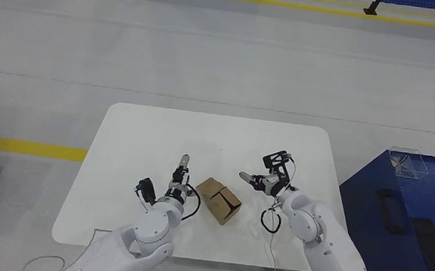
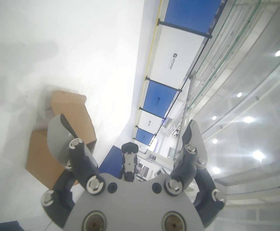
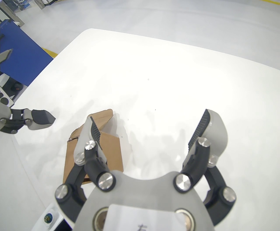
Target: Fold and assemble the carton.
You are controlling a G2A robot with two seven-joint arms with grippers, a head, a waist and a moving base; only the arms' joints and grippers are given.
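Carton (image 1: 219, 200) lies near robot-side edge of bench (image 1: 164, 139), long axis diagonal to that edge. Sits between arms: left pincer (image 2: 126, 120) just beside it, right pincer (image 3: 148, 115) near other side. Both pincers released, empty.

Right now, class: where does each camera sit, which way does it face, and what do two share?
Top view: above the arms, looking down at table and carton; both arms show.
Left wrist view: on that wrist, facing past the carton into the hall; open left gripper shows.
Right wrist view: on that wrist, facing down at the carton; open right gripper shows.
All share the carton.
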